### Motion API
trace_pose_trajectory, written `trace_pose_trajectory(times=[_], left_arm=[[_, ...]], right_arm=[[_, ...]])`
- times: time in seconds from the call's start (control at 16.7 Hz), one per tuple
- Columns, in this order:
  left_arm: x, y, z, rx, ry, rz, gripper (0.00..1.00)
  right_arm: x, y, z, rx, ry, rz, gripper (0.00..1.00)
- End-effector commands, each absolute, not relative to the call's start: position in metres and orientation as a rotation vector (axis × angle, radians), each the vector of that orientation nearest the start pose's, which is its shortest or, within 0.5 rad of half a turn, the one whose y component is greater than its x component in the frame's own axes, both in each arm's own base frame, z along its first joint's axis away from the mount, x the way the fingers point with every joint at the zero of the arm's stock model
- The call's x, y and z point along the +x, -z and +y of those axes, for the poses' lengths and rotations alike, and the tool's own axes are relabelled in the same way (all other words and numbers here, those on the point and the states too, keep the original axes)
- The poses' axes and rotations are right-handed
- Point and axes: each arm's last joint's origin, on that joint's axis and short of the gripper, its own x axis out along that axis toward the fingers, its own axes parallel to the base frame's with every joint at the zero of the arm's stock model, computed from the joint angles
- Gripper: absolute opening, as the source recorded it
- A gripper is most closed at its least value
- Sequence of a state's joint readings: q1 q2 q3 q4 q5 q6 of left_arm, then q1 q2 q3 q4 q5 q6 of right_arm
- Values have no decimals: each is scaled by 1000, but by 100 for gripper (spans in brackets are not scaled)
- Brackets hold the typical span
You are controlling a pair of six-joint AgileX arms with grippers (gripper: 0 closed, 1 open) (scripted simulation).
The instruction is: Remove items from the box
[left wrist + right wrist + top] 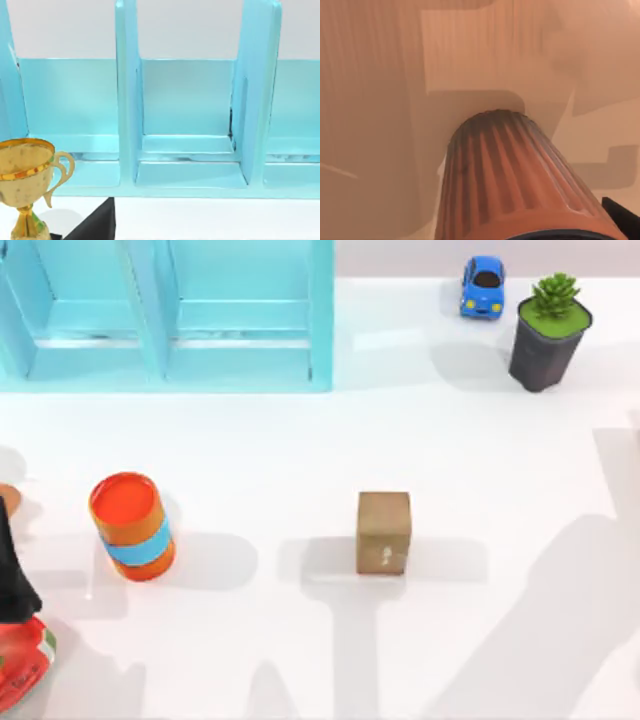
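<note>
The tan-brown block stands upright on the white table, its pale mark on the side facing you, and it is your landmark. To its left stands the orange barrel with a blue band; well behind the block to the left is the blue shelf unit, and behind to the right sit a blue toy car and a potted plant. In the right wrist view a ribbed brown cup sits close against the camera, in front of a tan ribbed wall; whether the gripper clasps it can't be told.
</note>
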State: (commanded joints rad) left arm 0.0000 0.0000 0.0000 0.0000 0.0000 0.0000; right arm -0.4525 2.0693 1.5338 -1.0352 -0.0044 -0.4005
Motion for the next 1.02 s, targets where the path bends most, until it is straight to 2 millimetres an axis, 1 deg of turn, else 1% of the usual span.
trace_pose_trajectory(times=[0.42,0.48,0.54,0.66,0.9,1.02], left_arm=[[106,-160,-1,0,0,0,100],[106,-160,-1,0,0,0,100],[106,-160,-1,0,0,0,100],[106,-160,-1,0,0,0,100],[106,-160,-1,0,0,0,100],[106,-160,-1,0,0,0,100]], right_arm=[[356,-160,-169,41,32,1565,0],[355,-161,-169,42,32,1563,0],[355,-167,-171,49,35,1546,0],[353,-192,-182,73,53,1479,0],[342,-264,-206,109,118,1314,0],[335,-297,-212,105,146,1254,0]])
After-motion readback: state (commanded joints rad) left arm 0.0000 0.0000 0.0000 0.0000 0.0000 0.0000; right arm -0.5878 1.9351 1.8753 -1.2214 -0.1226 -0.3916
